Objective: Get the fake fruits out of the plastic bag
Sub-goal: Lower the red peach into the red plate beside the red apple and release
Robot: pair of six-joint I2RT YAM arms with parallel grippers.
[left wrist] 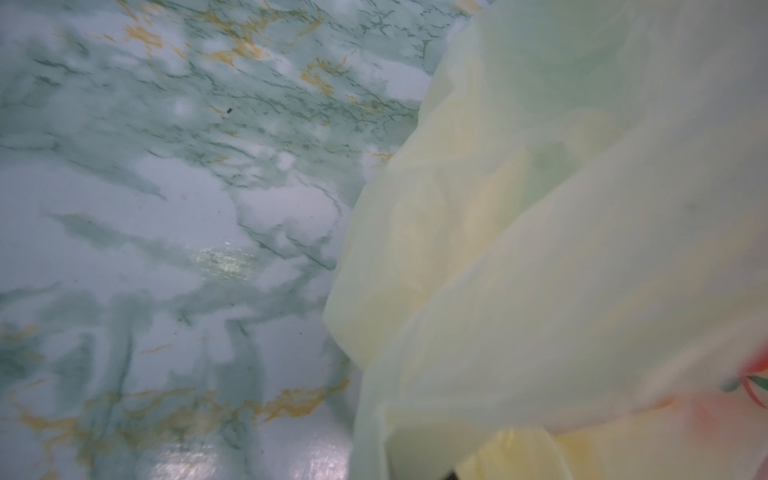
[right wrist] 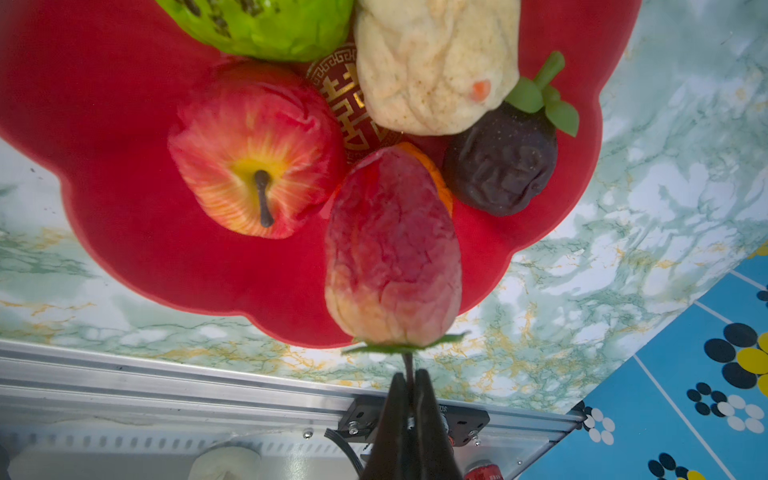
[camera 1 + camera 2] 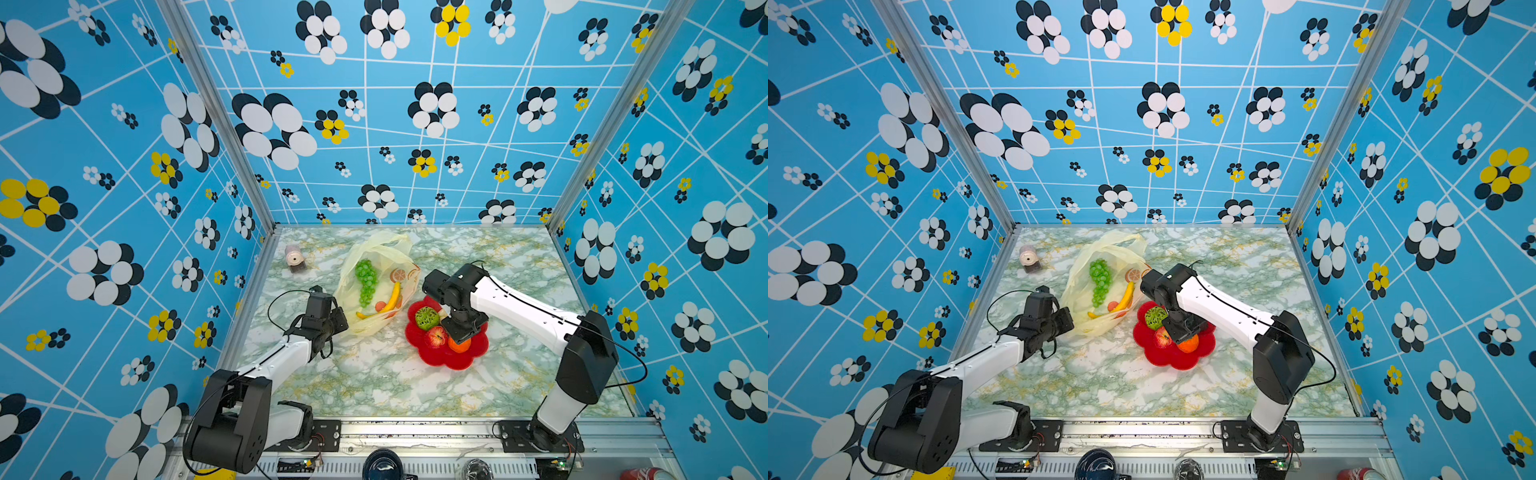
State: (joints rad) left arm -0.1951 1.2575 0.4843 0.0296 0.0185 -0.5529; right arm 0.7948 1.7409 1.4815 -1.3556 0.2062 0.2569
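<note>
Right tool (image 2: 409, 384): closed on the strawberry (image 2: 392, 249) stem, hanging over the red plate (image 2: 124, 187).
Left tool (image 3: 337, 322): closed, seems to pinch the plastic bag (image 3: 376, 253) edge.
Inside bag: grape bunch (image 3: 366, 282) and banana (image 3: 394, 296), on the worktop (image 3: 374, 386).

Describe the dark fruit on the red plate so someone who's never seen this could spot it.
On the marble table, find the red flower-shaped plate beside the bag. The dark fruit lies near its rim, beside the cream bulb. It alone is near-black and wrinkled, with a green stalk and leaves; its neighbours are red, orange, cream or green.
</note>
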